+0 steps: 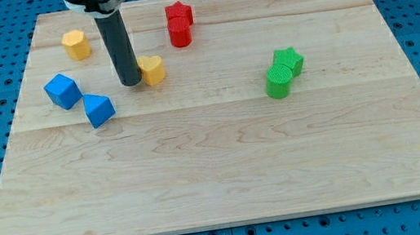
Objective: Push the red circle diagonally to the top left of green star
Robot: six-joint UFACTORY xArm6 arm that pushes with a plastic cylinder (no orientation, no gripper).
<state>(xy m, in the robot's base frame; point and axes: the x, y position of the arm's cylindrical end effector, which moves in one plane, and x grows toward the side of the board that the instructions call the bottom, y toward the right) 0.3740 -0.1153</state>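
The red circle [179,33] lies near the view's top centre, touching a red star [178,12] just above it. The green star [290,60] lies at the right of centre, touching a green circle [277,82] below and left of it. My tip [131,82] rests on the board left of centre, far left of the green star and below and left of the red circle. It stands right beside the left side of a yellow heart [153,69].
A yellow hexagon [76,44] lies at the top left. A blue cube [63,90] and a blue triangular block [98,109] lie at the left. The wooden board [226,173] sits on a blue pegboard.
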